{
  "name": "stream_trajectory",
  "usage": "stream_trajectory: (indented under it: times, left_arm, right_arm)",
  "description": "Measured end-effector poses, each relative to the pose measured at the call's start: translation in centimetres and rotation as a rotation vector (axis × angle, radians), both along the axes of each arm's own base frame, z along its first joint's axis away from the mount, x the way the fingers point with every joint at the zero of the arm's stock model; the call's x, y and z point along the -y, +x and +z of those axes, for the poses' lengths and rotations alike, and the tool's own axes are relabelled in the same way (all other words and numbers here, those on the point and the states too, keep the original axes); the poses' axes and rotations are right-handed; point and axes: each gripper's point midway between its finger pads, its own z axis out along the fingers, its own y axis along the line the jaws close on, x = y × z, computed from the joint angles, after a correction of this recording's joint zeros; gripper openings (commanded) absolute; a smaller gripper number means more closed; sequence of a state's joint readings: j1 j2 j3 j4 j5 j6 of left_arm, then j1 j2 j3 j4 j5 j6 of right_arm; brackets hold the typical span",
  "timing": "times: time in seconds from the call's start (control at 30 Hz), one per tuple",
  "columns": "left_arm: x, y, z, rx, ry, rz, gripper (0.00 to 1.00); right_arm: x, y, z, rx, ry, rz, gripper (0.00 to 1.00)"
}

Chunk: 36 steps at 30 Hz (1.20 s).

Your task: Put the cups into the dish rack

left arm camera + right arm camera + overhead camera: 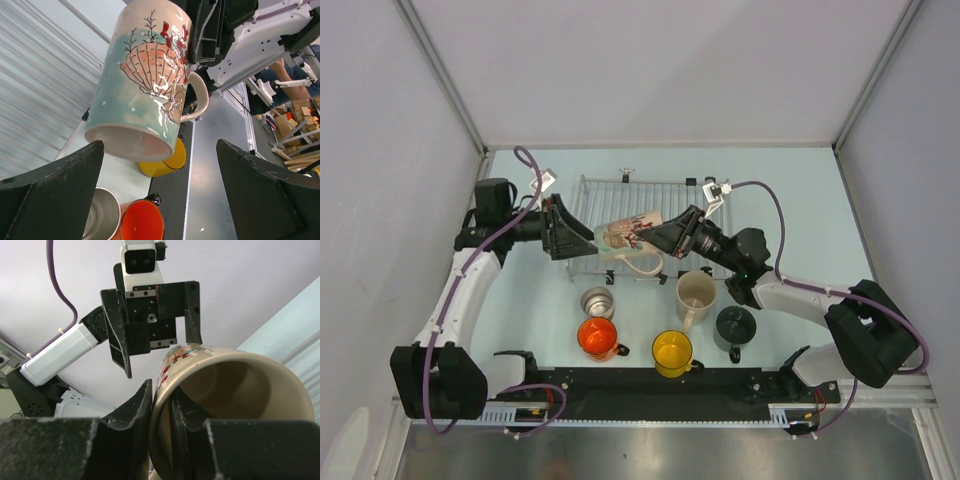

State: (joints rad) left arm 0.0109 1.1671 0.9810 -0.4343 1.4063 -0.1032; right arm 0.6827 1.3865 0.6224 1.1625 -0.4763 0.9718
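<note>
While my right tool (160, 393) clamps the shell mug (632, 232), seemingly over the dish rack (620, 190), my left tool (588, 240) gapes.

One shell mug (632, 233), one beige mug (695, 293), one orange mug (598, 337), one yellow mug (672, 351), one dark mug (735, 325), one steel cup (597, 301), that's six! One rack (620, 188). One left arm (460, 290), one right arm (800, 295).

— What is in front of the left end effector (159, 145)?
— A shell-patterned mug (145, 85), tilted, base toward the lens. The fingers (50, 195) are spread wide on either side.
— And below it?
— A yellow mug (162, 162), an orange mug (142, 222) and a steel cup (102, 215) on the tabletop (122, 177).
</note>
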Motion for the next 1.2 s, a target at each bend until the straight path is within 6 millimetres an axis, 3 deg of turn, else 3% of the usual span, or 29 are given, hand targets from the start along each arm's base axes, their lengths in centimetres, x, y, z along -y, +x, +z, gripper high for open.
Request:
stream_trajectory:
  times: [0.17, 0.6, 0.97, 1.2]
  left_arm:
    - [1.3, -0.2, -0.9, 0.007, 0.027, -0.031, 1.00]
    - [1.4, 0.5, -2.4, 0.058, 0.079, -0.008, 1.00]
    - [1.9, 0.1, -2.4, 0.061, 0.081, -0.030, 1.00]
    - [2.3, 0.0, -1.8, 0.041, 0.057, -0.039, 1.00]
  right_arm:
    - [-0.4, -0.1, 0.6, -0.001, 0.010, 0.027, 0.00]
    - [0.3, -0.6, 1.6, 0.004, 0.025, 0.052, 0.00]
    - [0.5, -0.7, 1.8, -0.008, 0.032, 0.061, 0.00]
    - [-0.9, -1.2, 2.2, -0.008, 0.043, 0.071, 0.00]
